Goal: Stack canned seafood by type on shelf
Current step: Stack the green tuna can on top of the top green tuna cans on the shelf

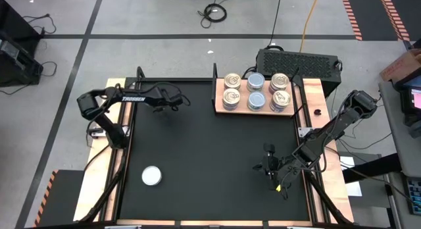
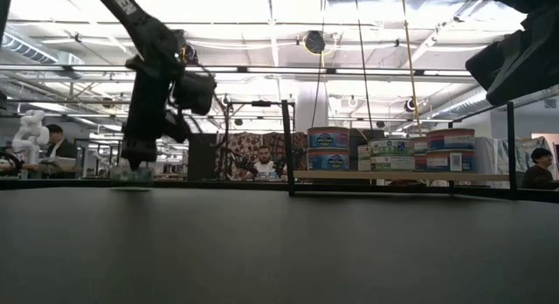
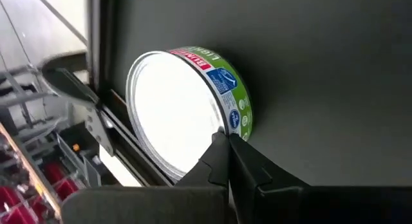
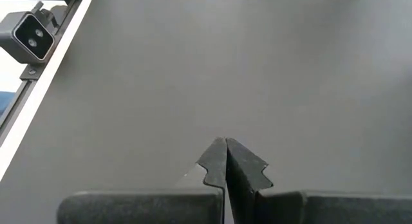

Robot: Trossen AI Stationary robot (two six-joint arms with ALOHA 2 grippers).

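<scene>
Black counter (image 1: pixel 210 150) carries the wooden shelf (image 1: pixel 253 110) at its far right, loaded with six stacks of canned seafood (image 1: pixel 255 91). Far from the shelf, near the counter's front-left corner, lies one silvery-lidded tin (image 1: pixel 152 176). Left tool (image 1: pixel 172 99), left of the shelf, and right tool (image 1: pixel 268 164), nearer than it, are both pressed together, empty.
</scene>
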